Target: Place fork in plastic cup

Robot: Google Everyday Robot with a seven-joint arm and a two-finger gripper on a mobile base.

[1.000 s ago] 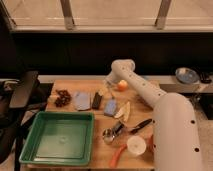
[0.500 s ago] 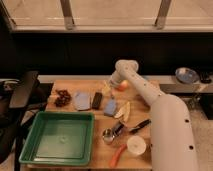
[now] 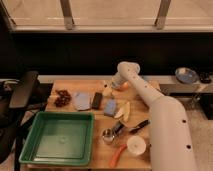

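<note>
My gripper (image 3: 110, 89) hangs from the white arm over the back edge of the wooden board (image 3: 75, 165), just left of a small orange item (image 3: 123, 86). A thin pale sliver (image 3: 104, 91) lies at its tip; I cannot tell whether it is the fork. The plastic cup (image 3: 110, 106), small and pale blue, sits in front of the gripper and a little below it in the view, apart from it.
On the board are a dark red cluster (image 3: 62, 97), a lavender-blue bowl-like item (image 3: 81, 100), a dark block (image 3: 96, 100), pale yellow pieces (image 3: 123, 110), a metal measuring cup (image 3: 107, 135), a black-handled knife (image 3: 138, 125), a white cup (image 3: 136, 145), a carrot (image 3: 117, 155) and a green tray (image 3: 60, 137).
The gripper has shifted slightly right and down toward the board's back edge, and the arm's elbow has swung a little left. The items on the board have not moved.
</note>
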